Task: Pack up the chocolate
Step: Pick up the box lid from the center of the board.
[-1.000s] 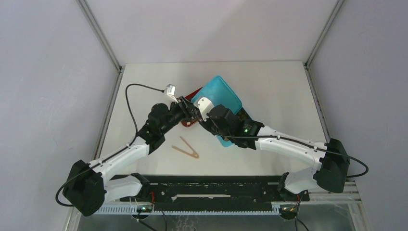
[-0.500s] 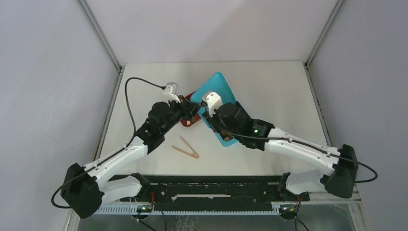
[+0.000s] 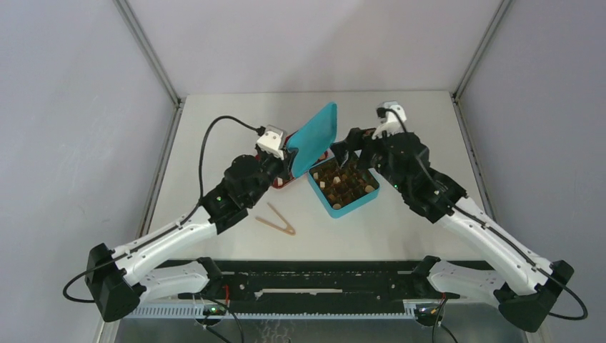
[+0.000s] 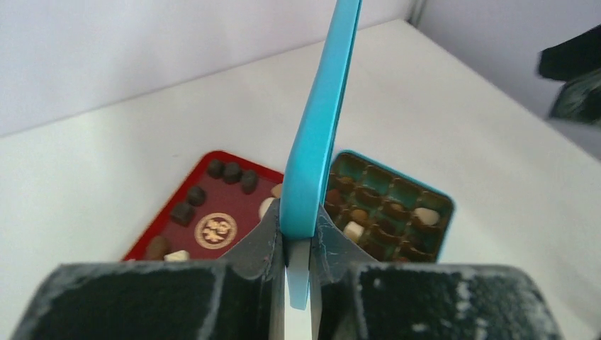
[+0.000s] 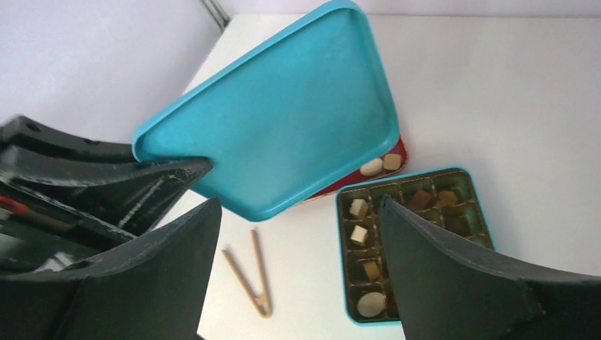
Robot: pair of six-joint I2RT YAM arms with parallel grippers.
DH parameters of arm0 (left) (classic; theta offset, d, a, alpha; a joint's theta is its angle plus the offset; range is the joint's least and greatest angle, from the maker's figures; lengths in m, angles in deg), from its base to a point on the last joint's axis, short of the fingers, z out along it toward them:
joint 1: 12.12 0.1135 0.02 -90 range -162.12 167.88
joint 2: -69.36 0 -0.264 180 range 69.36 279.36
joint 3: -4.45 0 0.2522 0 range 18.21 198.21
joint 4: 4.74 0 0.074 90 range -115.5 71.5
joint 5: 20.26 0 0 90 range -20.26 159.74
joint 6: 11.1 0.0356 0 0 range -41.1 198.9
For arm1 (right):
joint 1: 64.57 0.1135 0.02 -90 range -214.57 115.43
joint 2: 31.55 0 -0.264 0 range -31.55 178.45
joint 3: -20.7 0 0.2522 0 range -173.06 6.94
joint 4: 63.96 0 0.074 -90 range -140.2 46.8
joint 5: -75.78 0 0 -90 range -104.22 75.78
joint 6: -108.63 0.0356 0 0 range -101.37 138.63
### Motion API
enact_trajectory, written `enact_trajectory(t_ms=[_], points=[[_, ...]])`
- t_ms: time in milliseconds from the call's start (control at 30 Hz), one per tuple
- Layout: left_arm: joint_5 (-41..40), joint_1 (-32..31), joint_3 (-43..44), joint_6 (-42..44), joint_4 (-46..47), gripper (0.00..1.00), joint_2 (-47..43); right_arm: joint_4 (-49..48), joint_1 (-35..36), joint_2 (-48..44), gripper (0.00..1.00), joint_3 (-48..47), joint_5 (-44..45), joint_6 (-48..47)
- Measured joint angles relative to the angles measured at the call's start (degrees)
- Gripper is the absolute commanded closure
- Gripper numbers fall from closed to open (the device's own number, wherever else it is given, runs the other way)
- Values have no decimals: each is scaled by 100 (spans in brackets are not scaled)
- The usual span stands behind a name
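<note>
Left hand (image 4: 298,222) clenched on teal lid (image 3: 314,137), edge-up. We judge the chocolate (image 4: 230,172) on the red tray (image 4: 161,216) nearer it. Right hand (image 5: 299,205) spread, empty.

Left arm (image 3: 171,232) and right arm (image 3: 489,234) had white link shells, black joint housings, chunky black bases. A thin black cable (image 3: 203,153) ran to a small white camera box (image 3: 271,141) on each wrist. Tiny green lights (image 3: 216,197) glowed by the wrists. Left gripper (image 4: 296,216) was dark grey, scuffed whitish behind.

Teal lid (image 5: 283,127) smooth, satin; tongs (image 5: 263,306) pale wood; left claw (image 4: 298,232) grainy matt black plastic.
</note>
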Motion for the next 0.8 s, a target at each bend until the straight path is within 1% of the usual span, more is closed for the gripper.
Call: enact_trajectory(t_ms=[200,267,467,567,767,800], points=[[-706,-476,197,1246,-4,100,164,24,-415,-210,10,-4,-127,1305],[-918,-704,214,1698,94,100,275,24,-605,-192,10,-7,-271,1784],[-1458,-1189,214,2896,424,100,695,-81,-1014,22,11,-7,-763,2813],[-1705,-1408,214,3416,636,100,911,-162,-1126,190,14,-9,-1029,3185],[-2026,-1705,214,4107,1038,100,1220,-155,-1360,785,25,-15,-1744,3751],[-2063,-1738,214,4168,1082,100,1250,-127,-1403,874,29,-15,-1856,3821]])
